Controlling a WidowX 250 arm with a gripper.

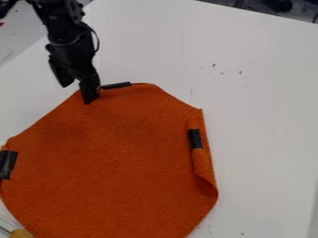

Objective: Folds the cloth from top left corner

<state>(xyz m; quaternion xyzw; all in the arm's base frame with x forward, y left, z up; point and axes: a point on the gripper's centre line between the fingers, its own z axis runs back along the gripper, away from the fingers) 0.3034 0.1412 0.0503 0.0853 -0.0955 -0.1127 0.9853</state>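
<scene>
On white tabletop (267, 116), orange cloth (118, 162), dark specks (240, 72); dark clutter (279, 5) beyond; end effector (77, 94) spread at cloth's edge.

The arm (57, 22) is black all over, and it has a dull surface. Above the gripper (77, 94), a thin black cable (97, 41) makes a rounded loop beside the dark housing (73, 50). Higher up, small rounded bumps (81, 13) line one edge. The gripper is also black, with two thick, blocky fingers.
</scene>
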